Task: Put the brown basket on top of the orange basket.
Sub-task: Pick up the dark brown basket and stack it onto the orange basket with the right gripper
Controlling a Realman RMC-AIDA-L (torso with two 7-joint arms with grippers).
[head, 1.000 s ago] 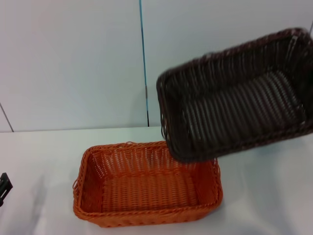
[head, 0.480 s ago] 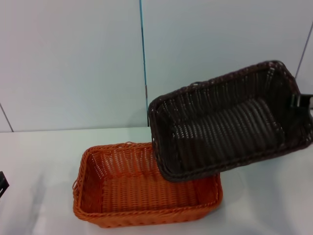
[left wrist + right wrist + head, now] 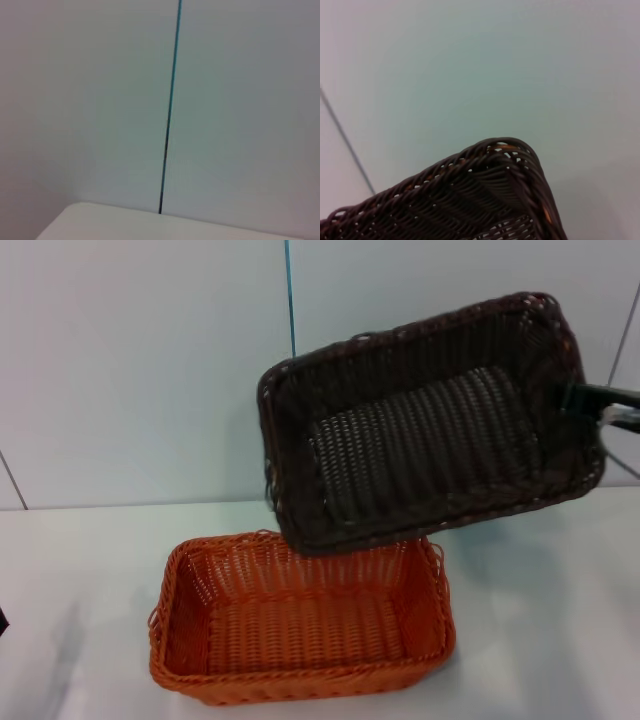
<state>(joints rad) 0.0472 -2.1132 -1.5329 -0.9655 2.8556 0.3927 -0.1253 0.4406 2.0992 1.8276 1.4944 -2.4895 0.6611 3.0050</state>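
The brown basket hangs in the air, tipped so its open inside faces the head camera. Its low corner is over the far rim of the orange basket, which sits upright on the white table. My right gripper reaches in from the right edge and is shut on the brown basket's right short rim. The right wrist view shows only a corner of the brown basket against the wall. My left gripper is just in view at the left edge.
The white table stretches to both sides of the orange basket. A pale wall with a dark vertical seam stands close behind. The left wrist view shows only that seam and a table edge.
The brown basket has moved left and up and tipped further toward the camera, now over the orange basket's far side. The left gripper at the left edge has slipped almost out of view.
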